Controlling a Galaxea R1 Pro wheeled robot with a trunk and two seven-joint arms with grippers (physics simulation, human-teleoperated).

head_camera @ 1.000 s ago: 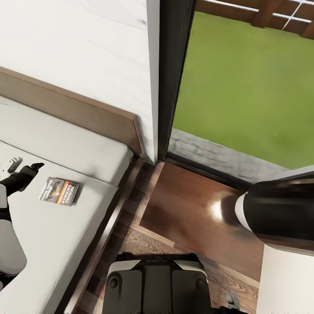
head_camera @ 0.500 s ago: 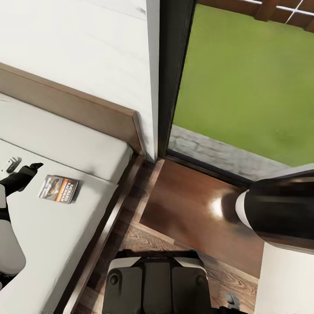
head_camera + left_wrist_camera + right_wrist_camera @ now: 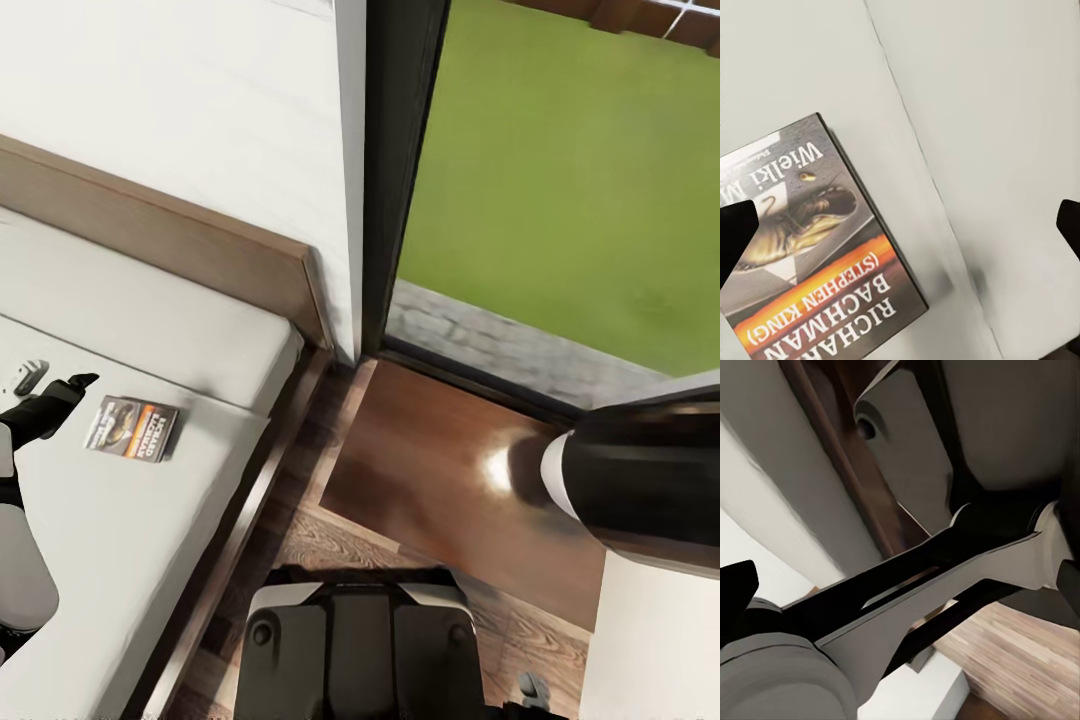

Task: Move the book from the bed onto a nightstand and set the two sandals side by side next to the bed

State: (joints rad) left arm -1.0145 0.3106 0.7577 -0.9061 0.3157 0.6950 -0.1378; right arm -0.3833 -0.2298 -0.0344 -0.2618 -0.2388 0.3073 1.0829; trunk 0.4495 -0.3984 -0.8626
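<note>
White mattress: book [image 3: 133, 429] lies on bed [image 3: 150, 330]
Left gripper [image 3: 900, 225]: jaws spread over book
Right jaws: spread, empty
Nightstand [image 3: 440, 470]: bare, awaiting book

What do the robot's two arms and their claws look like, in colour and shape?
In the head view, the left arm has a rounded white shell that changes to black near the wrist, ending in the slim black left claw. The right arm shows only as a small black bit at the bottom edge. In the left wrist view, the fingertips are plain matte black.
</note>
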